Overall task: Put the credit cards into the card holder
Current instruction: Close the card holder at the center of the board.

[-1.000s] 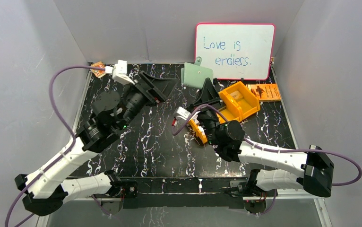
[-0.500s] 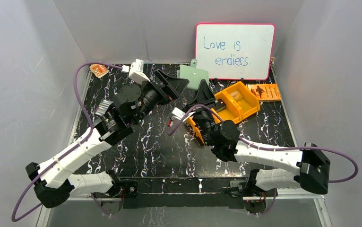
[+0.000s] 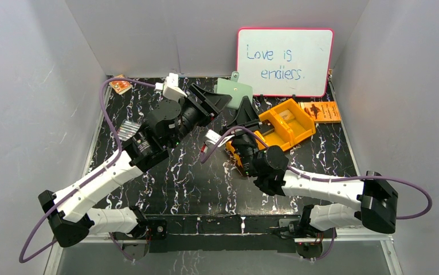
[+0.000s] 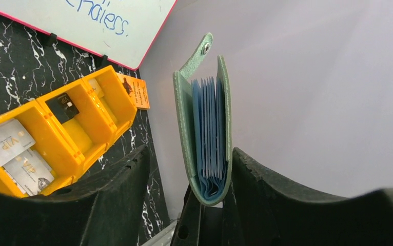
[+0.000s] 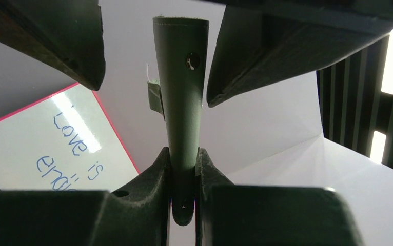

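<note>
Sage-green card holder (image 4: 204,123), blue pockets fanned inside, snap tab upright

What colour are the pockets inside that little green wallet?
Blue pockets, within the sage-green card holder; the left wrist view shows them best.

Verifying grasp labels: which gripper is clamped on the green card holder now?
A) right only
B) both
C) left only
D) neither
A: the right gripper pinches the card holder near its folded end, while the left gripper has its jaws standing apart on either side of it, with a clear gap on one side.
</note>
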`<state>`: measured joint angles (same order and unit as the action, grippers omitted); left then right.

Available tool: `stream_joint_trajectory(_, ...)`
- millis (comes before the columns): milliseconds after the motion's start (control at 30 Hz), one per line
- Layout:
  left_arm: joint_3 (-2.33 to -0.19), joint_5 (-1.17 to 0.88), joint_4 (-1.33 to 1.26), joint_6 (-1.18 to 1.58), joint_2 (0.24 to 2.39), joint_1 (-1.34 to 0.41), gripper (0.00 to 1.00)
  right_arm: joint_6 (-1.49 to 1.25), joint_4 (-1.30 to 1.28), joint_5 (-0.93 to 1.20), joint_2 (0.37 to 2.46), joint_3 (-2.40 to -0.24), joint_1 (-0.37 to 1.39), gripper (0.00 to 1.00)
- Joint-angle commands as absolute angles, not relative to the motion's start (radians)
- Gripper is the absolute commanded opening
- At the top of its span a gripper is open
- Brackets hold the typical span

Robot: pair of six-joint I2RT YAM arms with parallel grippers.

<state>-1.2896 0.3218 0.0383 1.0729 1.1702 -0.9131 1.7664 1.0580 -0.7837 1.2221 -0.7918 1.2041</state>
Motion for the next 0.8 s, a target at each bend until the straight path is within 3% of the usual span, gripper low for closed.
stream_joint_trajectory(0,-1.335,0.341,0.005,1.151,1.161,-0.913,0.52,1.804,1.175,-0.792,1.215,-0.86,1.216,0.0)
stream_joint_trajectory(267,-1.33,0.344,0.005,1.18,1.154,-0.913,0.44,1.821,1.19,-0.798,1.226,-0.865,1.223,0.0)
stream_joint_trajectory(567,-1.329,0.345,0.006,1.162,1.151,-0.913,0.49,1.826,1.196,-0.801,1.243,-0.872,1.228,0.0)
stream_joint_trajectory(767,-1.322,0.351,0.005,1.149,1.149,-0.913,0.3,1.824,1.195,-0.798,1.25,-0.879,1.227,0.0)
